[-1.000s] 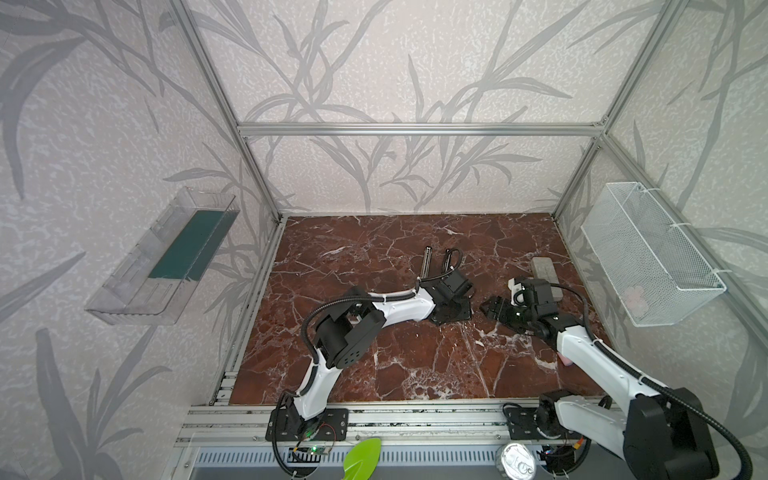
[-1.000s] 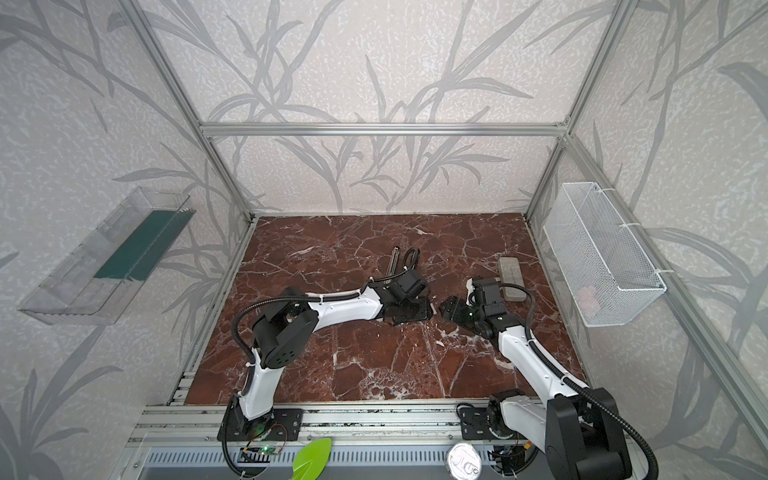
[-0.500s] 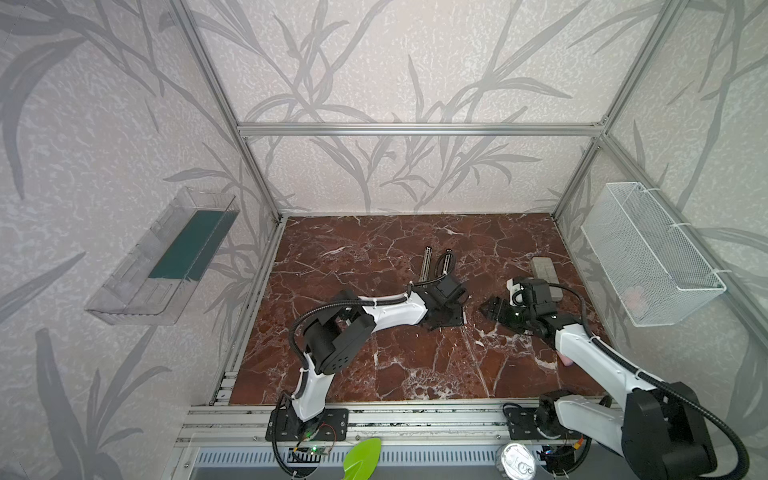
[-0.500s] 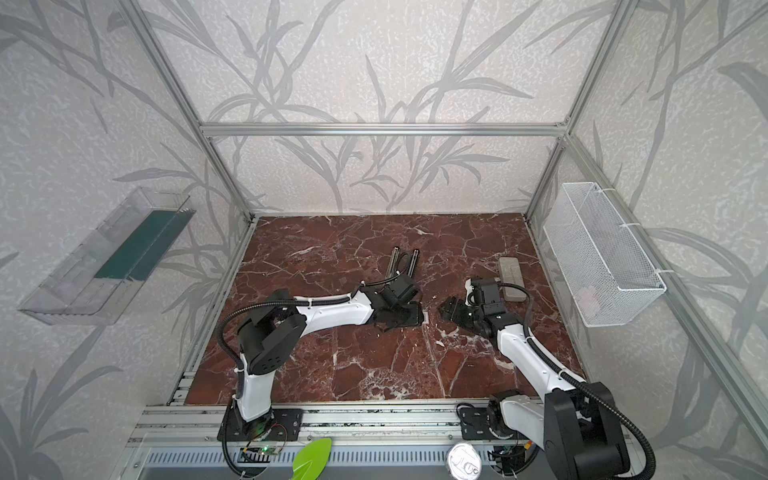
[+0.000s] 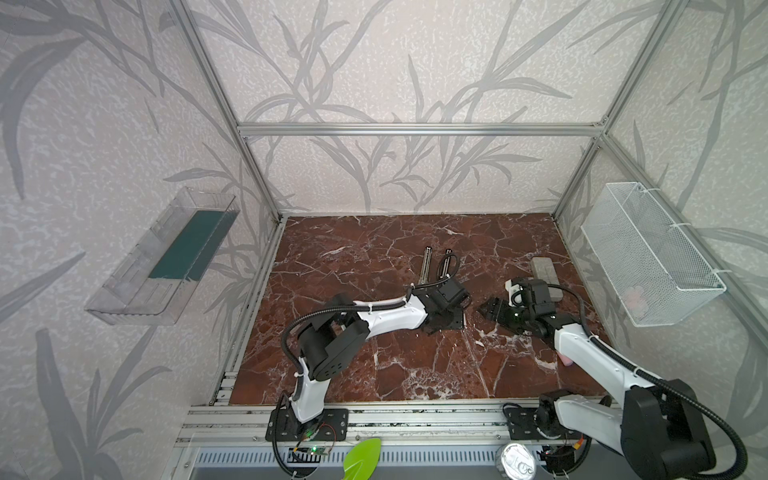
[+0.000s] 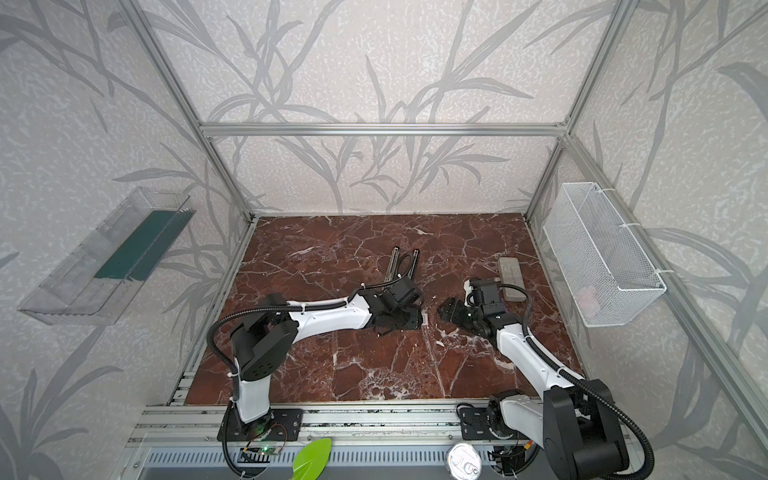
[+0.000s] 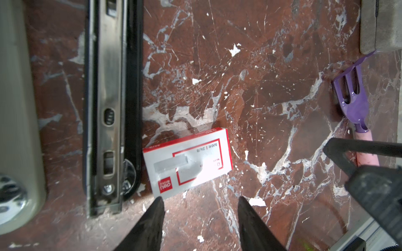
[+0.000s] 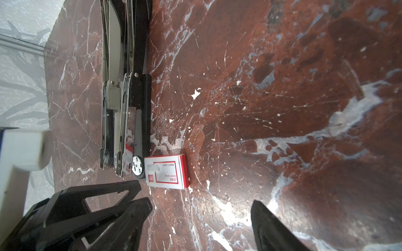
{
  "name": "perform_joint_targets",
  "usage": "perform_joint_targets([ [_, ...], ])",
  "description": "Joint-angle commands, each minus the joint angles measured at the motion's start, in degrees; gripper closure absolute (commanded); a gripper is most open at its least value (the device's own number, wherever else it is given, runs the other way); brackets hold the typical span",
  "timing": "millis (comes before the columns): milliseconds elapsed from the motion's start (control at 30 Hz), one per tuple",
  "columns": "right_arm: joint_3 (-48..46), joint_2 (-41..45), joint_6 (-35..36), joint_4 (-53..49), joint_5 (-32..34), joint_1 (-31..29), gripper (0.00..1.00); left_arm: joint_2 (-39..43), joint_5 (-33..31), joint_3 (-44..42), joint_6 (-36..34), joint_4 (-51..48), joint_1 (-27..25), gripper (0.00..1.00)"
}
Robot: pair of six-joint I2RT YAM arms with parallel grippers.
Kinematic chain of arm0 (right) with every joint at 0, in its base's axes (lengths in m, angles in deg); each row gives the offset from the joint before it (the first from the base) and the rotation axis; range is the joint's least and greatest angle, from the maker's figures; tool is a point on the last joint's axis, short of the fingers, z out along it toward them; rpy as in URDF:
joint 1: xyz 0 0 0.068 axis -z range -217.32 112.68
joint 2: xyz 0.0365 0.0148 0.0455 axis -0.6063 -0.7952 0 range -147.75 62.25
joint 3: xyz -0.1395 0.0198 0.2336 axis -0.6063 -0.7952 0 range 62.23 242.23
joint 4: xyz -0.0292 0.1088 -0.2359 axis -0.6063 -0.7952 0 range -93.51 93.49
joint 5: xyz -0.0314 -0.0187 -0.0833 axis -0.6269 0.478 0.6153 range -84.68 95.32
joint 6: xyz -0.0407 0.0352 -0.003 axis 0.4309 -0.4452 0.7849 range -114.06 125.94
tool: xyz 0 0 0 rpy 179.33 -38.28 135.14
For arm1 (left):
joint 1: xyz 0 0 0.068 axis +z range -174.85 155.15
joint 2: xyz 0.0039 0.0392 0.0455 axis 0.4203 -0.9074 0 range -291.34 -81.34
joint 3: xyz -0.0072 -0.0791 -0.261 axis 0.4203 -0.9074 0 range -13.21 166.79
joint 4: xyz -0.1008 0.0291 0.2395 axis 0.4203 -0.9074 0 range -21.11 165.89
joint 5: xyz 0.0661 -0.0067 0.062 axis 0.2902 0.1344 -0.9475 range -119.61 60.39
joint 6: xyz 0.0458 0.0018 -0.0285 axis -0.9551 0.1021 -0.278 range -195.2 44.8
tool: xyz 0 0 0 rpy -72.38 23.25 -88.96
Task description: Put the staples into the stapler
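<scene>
Staples (image 7: pixel 187 163): box lying just beside opened stapler (image 7: pixel 108 108);
Left gripper (image 7: pixel 200 203): jaws released, empty, near box;
Right gripper (image 8: pixel 202 206): jaws spread, empty

Mid-table: stapler (image 5: pixel 435 266), lying lengthwise near-to-far. staples box (image 7: pixel 187 163) just beside its near end, on the right side. left gripper (image 7: pixel 199 202) hangs right at that box, right gripper (image 5: pixel 490 309) just right of it. Far right, behind the right gripper: block (image 5: pixel 545 272). fork (image 7: pixel 352 104) near right, partly under the right arm. basket (image 5: pixel 648 249) on right wall, tray (image 5: pixel 166 257) on left wall.
</scene>
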Motion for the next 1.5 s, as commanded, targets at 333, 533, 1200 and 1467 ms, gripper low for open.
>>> perform_joint_targets([
  [333, -0.57, 0.26, 0.11, 0.68, -0.45, 0.26, 0.23, -2.25, -1.87, 1.79, -0.7, -3.67, -0.22, 0.45],
  [533, -0.42, 0.43, 0.29, 0.22, -0.27, 0.23, 0.23, -5.3, -1.34, 4.96, -1.46, -4.14, -0.12, 0.46],
  [1200, 2.39, -5.64, 3.93, -4.95, 2.19, 0.75, 0.38, -10.62, 2.2, 10.19, -4.65, -2.28, 0.13, 0.64],
  [1467, 4.95, -13.17, 5.47, -4.32, 0.41, 0.66, 0.5, -10.18, 2.77, 9.38, -4.74, -1.64, 0.4, 0.77],
])
